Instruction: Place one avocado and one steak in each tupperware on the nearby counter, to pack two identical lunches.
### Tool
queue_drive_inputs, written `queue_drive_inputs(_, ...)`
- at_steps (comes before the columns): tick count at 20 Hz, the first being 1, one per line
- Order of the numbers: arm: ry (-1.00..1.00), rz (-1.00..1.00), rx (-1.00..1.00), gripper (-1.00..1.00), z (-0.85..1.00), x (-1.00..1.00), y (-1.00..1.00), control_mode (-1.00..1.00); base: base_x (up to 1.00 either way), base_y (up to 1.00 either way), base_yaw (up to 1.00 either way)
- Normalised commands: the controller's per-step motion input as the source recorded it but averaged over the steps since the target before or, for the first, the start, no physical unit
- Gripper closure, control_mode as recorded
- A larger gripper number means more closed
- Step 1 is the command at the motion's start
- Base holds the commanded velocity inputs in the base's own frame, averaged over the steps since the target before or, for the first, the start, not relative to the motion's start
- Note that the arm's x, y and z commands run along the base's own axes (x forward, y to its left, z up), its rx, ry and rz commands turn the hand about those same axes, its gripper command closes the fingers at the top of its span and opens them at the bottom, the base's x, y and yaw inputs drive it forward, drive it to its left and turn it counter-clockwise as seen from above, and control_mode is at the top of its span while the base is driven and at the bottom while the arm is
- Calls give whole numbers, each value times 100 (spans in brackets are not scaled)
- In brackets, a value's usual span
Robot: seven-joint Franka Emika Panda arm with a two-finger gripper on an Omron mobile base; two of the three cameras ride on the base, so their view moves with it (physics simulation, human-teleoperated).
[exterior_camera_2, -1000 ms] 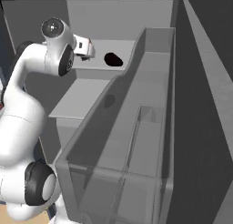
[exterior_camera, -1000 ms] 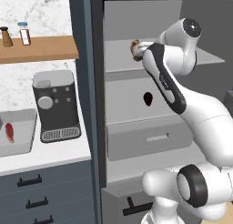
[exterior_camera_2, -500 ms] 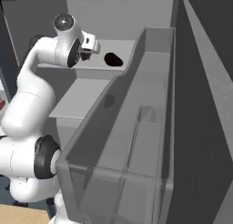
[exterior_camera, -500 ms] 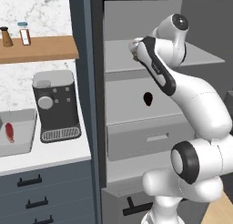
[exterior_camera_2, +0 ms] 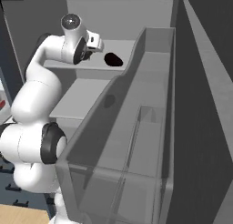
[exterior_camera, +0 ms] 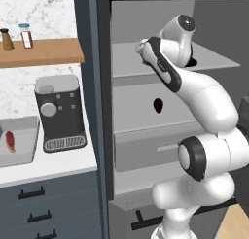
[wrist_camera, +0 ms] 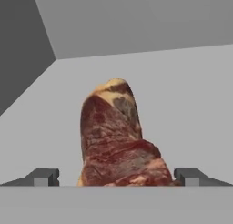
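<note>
Where your hand camera looks along the gripper [wrist_camera: 116, 177], a steak [wrist_camera: 119, 136] lies on a flat grey shelf, a lumpy piece of red-brown marbled meat with a pale fatty far end. Its near end sits between your two dark fingertips [wrist_camera: 44, 176], which stand wide apart on either side without touching it, so the gripper is open and holds nothing. From the left base camera, your white arm [exterior_camera: 194, 97] reaches up into a tall open grey cabinet, with the hand at the upper shelf [exterior_camera: 127, 63]. One avocado [exterior_camera: 158, 105] is the small black egg shape on the shelf below. From the right base camera, another avocado [exterior_camera_2: 113, 60] lies on the upper shelf just beside the hand. Further left in the left base view, the white counter [exterior_camera: 53, 165] carries a light grey tupperware [exterior_camera: 22, 150] with a second steak [exterior_camera: 9, 140] in it, next to a coffee machine [exterior_camera: 59, 113].
</note>
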Motion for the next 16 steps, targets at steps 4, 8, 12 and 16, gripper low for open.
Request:
queue_drive_inputs(4, 1, 0, 0, -100, -18, 19, 0, -100, 0, 0, 0)
queue_drive_inputs(8, 4, 0, 0, -100, -33, 1, 0, -100, 0, 0, 0)
queue_drive_inputs(12, 3, -2, 0, -100, -44, -12, 0, -100, 0, 0, 0)
queue_drive_inputs(16, 2, -2, 0, -100, -33, -1, 0, -100, 0, 0, 0)
